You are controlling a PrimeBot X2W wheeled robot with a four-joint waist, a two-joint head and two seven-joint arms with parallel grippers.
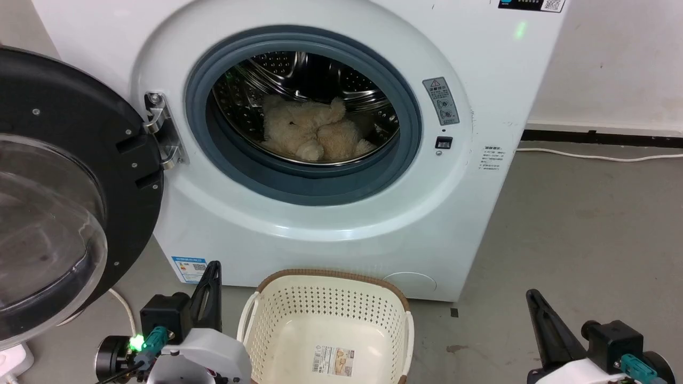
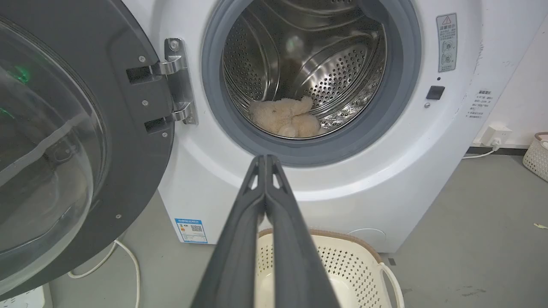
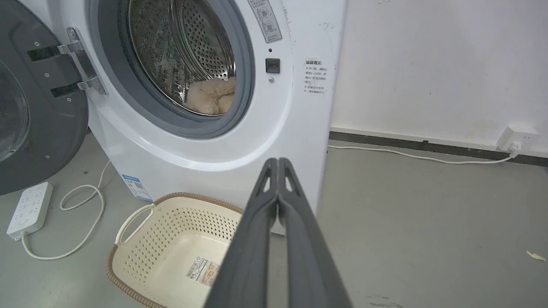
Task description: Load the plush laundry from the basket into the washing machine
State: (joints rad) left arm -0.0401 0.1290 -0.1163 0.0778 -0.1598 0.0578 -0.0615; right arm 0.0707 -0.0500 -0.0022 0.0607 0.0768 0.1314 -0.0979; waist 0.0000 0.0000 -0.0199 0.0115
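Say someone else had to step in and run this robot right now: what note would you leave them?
Left gripper: shut, holding nothing, low in front of the washer.
Right gripper: shut, holding nothing.
Shaggy cream-beige stuffed toy: lying in the shiny perforated steel drum of the large white front-loading washing machine.
Cream-white perforated plastic basket with brown rim: on the floor before the washer, with just a paper label inside.
Done: toy loaded.
Left: no loading; the black-framed round glass door stands open.
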